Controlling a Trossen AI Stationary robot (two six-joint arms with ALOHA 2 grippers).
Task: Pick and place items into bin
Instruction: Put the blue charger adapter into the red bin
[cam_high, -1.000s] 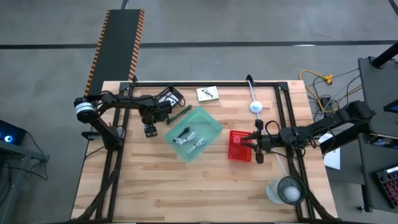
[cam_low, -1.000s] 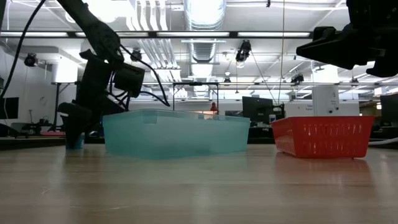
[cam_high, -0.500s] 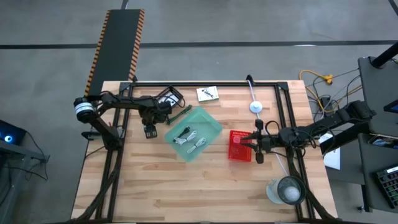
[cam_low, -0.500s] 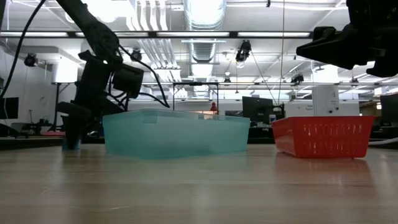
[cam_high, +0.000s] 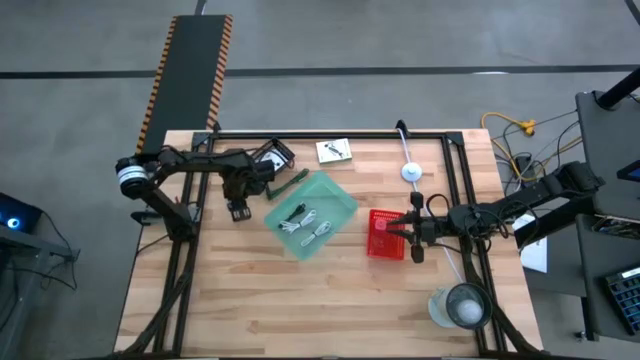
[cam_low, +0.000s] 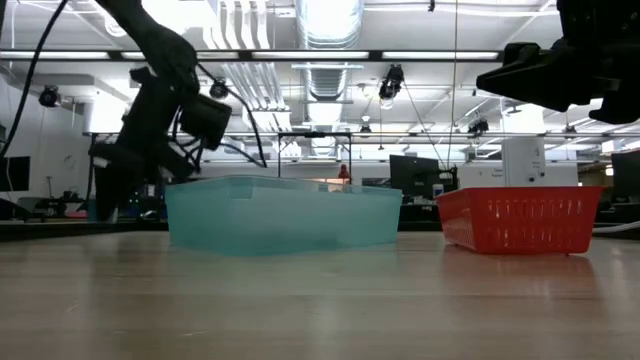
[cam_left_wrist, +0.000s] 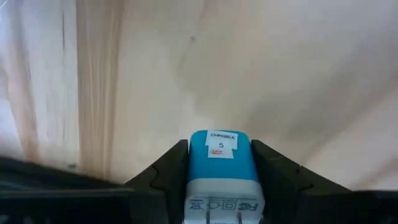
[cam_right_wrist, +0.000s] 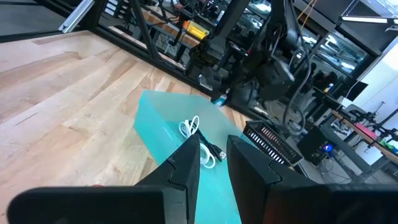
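Left hand (cam_left_wrist: 219, 186) clamps blue charger (cam_left_wrist: 221, 168) between its fingers (cam_left_wrist: 168, 171)

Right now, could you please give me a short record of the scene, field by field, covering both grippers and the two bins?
left gripper: shut on a blue charger block, above the wooden table, beside the teal bin
right gripper: fingers close together, nothing between them, hovering at the red basket
teal bin: holds white coiled cables and a dark cable
red basket: stands apart from the teal bin, on the right arm's side; contents not visible
green bundled cable: on the table at the teal bin's far edge
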